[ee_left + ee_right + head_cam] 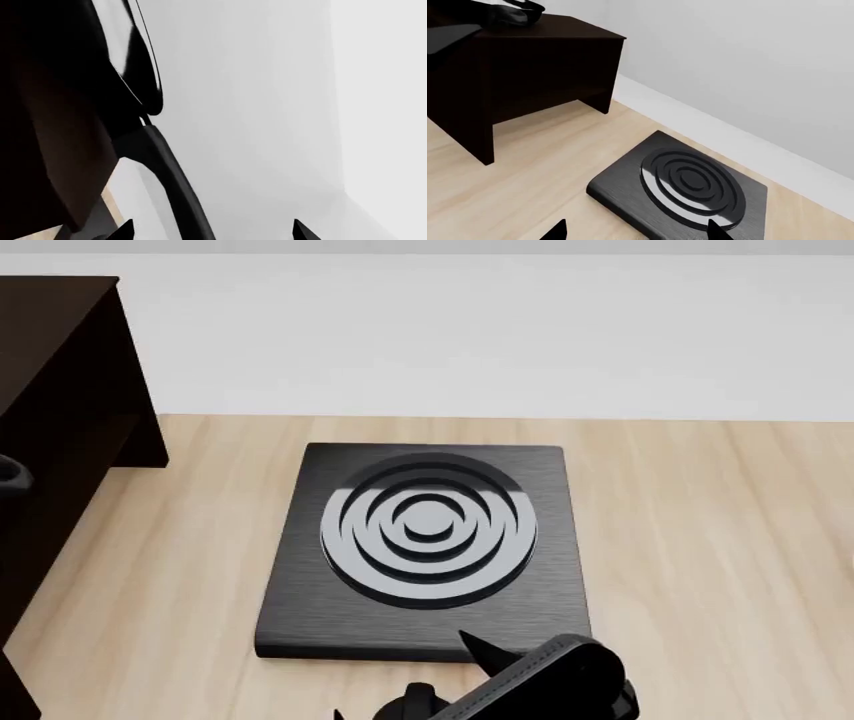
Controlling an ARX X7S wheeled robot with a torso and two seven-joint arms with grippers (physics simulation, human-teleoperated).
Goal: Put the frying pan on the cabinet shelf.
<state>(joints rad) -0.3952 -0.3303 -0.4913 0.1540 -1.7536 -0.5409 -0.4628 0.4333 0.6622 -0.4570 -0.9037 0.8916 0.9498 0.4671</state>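
Frying pan [514, 14] seemingly rests atop cabinet shelf [527, 70]; burner plate [424, 545] well apart.

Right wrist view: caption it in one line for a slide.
Open right gripper hovers above the burner plate on the wooden surface; frying pan sits atop the dark cabinet.

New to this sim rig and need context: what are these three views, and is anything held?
This is a simulated wheeled robot with two arms. The head view looks down on a wooden surface with a square black burner plate and the dark cabinet at its left. The other two pictures each come from a camera beside one gripper. The left gripper has its fingertips spread. The frying pan runs its long handle between them, seemingly untouched. The right gripper is open and empty, near the burner plate.
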